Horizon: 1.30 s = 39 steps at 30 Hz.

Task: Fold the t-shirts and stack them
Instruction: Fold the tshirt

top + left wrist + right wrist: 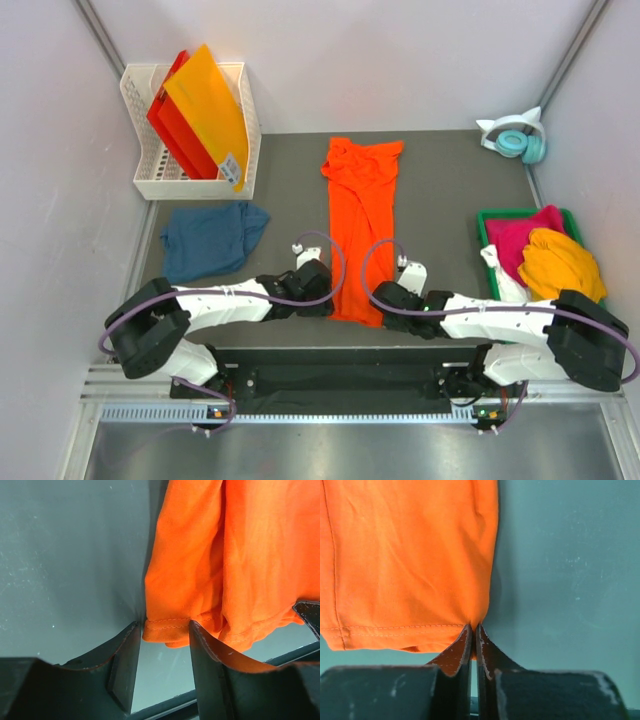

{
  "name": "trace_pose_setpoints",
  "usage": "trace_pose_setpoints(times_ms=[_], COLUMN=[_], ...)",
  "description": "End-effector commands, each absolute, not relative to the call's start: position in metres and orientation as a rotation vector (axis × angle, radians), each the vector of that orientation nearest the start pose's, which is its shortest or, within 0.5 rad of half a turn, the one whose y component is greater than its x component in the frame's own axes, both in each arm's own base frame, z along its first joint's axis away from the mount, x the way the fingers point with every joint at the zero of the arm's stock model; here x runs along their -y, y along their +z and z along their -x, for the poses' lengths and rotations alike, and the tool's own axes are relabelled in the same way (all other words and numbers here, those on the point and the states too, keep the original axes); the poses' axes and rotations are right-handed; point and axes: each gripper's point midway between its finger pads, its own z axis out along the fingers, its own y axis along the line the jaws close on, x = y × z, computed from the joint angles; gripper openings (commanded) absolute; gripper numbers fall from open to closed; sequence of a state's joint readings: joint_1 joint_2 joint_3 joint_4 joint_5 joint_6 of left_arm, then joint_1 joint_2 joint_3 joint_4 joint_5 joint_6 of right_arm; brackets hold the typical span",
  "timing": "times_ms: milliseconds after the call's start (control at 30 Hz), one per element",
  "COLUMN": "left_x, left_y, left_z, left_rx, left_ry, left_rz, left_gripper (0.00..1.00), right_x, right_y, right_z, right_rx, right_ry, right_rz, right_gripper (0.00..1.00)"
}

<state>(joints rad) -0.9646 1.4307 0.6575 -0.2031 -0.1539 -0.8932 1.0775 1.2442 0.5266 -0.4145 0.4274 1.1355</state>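
Top view: dark grey desk [440, 200], white walls [400, 60] on three sides, metal rail [300, 412] along the near edge. Orange t-shirt [362, 215] lies mid-desk as a long narrow strip, back to front. Teal-blue t-shirt [212, 238] is roughly folded at left. Green tray [484, 216] at right holds the magenta t-shirt [525, 235], yellow-orange t-shirt [560, 265] and white t-shirt [500, 275]; the white one is partly under the right arm [480, 318]. White basket [150, 185] back left holds orange and red sheets [200, 115], sheet count unclear. Headphones [515, 140] back right. Count: 5 t-shirts, 2 arms, 1 tray, 1 basket. Left arm [225, 300] and right arm cover the strip's near hem, fingertips hidden.

Left wrist: left fingers [125, 652] parted, gap visible, hem corner at the tips between them, not clamped. Shirt cut off at top and right.

Right wrist: right fingers [457, 652] pressed together, pinching the hem's near right corner. Bare desk at right.
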Motion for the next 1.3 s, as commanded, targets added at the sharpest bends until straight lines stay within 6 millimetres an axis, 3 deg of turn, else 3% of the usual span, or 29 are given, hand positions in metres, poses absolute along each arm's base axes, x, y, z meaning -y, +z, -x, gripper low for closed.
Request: trace_pose_setpoints(times_ms=[0, 267, 333, 400, 467, 600, 700, 767, 1000, 1100, 1267], left_x=[0.244, 0.250, 0.250, 0.250, 0.248, 0.245, 0.244, 0.246, 0.249, 0.245, 0.236], left_y=[0.004, 0.007, 0.005, 0.003, 0.000, -0.005, -0.006, -0.003, 0.027, 0.034, 0.024], left_z=[-0.158, -0.160, -0.159, -0.157, -0.155, -0.148, -0.146, -0.147, -0.155, -0.162, -0.168], left_rx=[-2.706, -2.697, -2.710, -2.720, -2.730, -2.748, -2.751, -2.737, -2.637, -2.610, -2.620], left_ry=[-0.420, -0.434, -0.421, -0.417, -0.406, -0.398, -0.397, -0.404, -0.453, -0.413, -0.286], left_rz=[-0.043, -0.050, -0.052, -0.057, -0.056, -0.058, -0.061, -0.061, -0.059, -0.054, -0.081], left_gripper=[0.49, 0.47, 0.41, 0.23, 0.15, 0.14, 0.18, 0.26, 0.38, 0.48, 0.50], right_x=[-0.173, -0.176, -0.178, -0.178, -0.177, -0.176, -0.176, -0.177, -0.178, -0.179, -0.179], right_y=[-0.012, -0.011, -0.010, -0.009, -0.008, -0.009, -0.009, -0.009, -0.008, -0.008, -0.009], right_z=[-0.115, -0.113, -0.114, -0.114, -0.114, -0.114, -0.113, -0.114, -0.115, -0.115, -0.114], right_rx=[-2.692, -2.692, -2.689, -2.687, -2.687, -2.688, -2.688, -2.687, -2.687, -2.687, -2.687], right_ry=[0.092, 0.078, 0.076, 0.076, 0.074, 0.070, 0.070, 0.068, 0.068, 0.070, 0.075], right_rz=[-0.150, -0.125, -0.122, -0.120, -0.121, -0.123, -0.117, -0.113, -0.097, -0.093, -0.097], right_gripper=[0.00, 0.00, 0.00, 0.00, 0.00, 0.00, 0.00, 0.00, 0.00, 0.00, 0.00])
